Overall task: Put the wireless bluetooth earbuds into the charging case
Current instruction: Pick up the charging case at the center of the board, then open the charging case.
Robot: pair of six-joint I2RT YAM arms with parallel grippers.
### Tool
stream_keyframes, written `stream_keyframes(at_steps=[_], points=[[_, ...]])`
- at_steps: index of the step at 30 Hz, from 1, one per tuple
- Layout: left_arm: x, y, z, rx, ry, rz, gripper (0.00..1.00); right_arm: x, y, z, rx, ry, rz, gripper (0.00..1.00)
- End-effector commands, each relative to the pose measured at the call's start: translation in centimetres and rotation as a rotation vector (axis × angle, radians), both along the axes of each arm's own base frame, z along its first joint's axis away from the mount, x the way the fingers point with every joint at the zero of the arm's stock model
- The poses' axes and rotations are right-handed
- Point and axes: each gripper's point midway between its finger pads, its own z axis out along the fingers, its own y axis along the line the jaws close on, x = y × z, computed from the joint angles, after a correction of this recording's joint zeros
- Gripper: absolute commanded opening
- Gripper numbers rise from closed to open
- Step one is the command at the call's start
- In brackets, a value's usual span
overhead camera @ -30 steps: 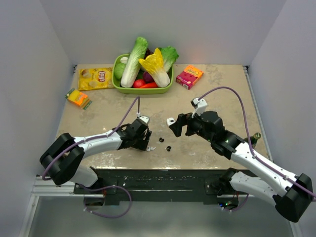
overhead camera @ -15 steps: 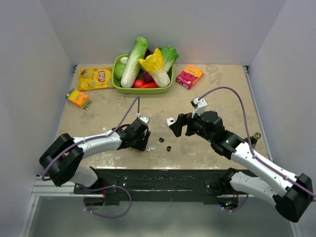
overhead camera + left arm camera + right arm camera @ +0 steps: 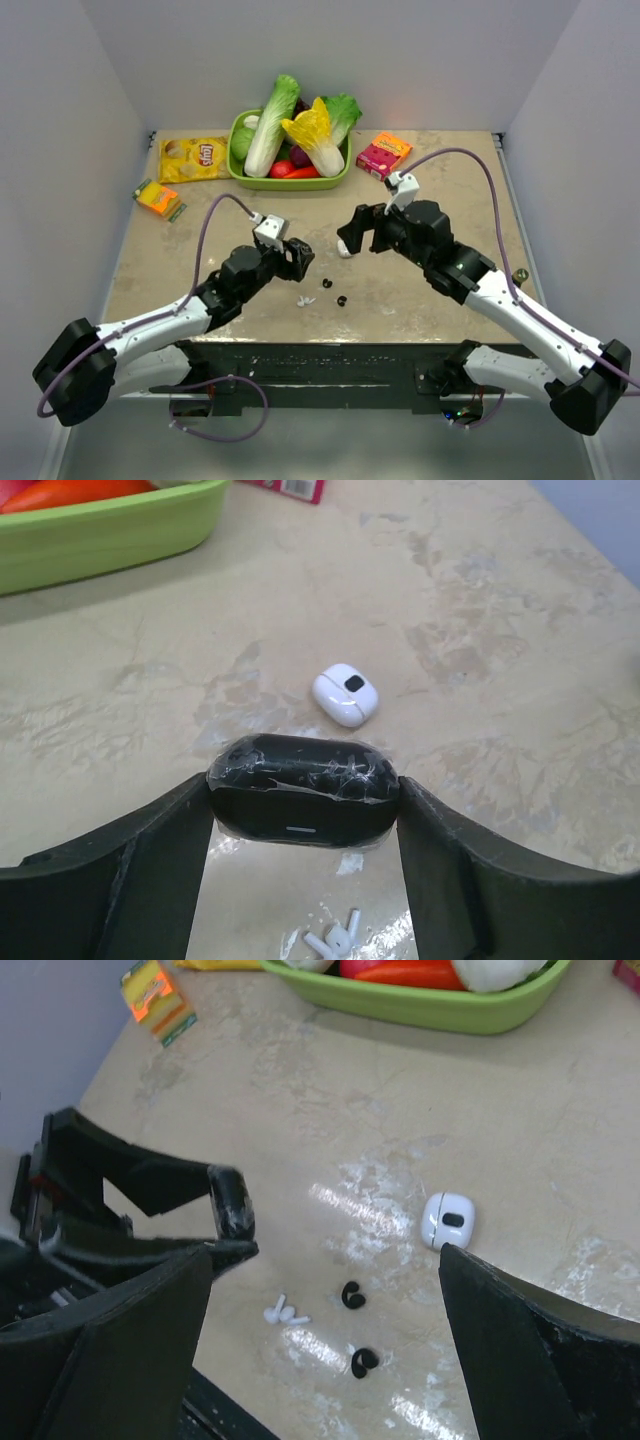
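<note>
The white charging case (image 3: pixel 346 694), with a dark spot on top, lies on the table; it also shows in the right wrist view (image 3: pixel 448 1219) and the top view (image 3: pixel 345 247). Two white earbuds (image 3: pixel 285 1312) lie together near the front edge, also seen from the left wrist (image 3: pixel 335 940). Two black earbuds (image 3: pixel 352 1296) lie to their right. My left gripper (image 3: pixel 303 805) is shut on a black oval case (image 3: pixel 303 788) wrapped in clear tape, held above the table. My right gripper (image 3: pixel 325 1260) is open and empty, its right fingertip just short of the white case.
A green tray (image 3: pixel 290 178) of vegetables stands at the back. A yellow chip bag (image 3: pixel 193 158) and an orange packet (image 3: pixel 158 198) lie at the back left, and a pink box (image 3: pixel 383 155) at the back right. The table's front edge (image 3: pixel 330 338) is close to the earbuds.
My left arm has risen from the table beside the white earbuds and moved back, holding the black case. My right gripper has shifted slightly toward the back.
</note>
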Motion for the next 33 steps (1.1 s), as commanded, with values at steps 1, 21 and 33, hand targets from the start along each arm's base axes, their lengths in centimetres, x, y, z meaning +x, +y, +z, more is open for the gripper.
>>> stream_keyframes(at_steps=[1,21,33], points=[[-0.8,-2.4,5.3,-0.162,-0.367,-0.164,0.0,1.3,-0.8,2.2,-0.075,-0.054,-0.092,0.98],[-7.0,-5.1,5.6,-0.039,-0.715,-0.438,0.0,-5.4,4.6,-0.8,-0.009,0.054,0.324,0.98],[-6.7,-5.5,5.1,-0.008,-0.689,-0.42,0.0,-6.2,5.5,-4.9,-0.097,0.162,0.367,0.98]])
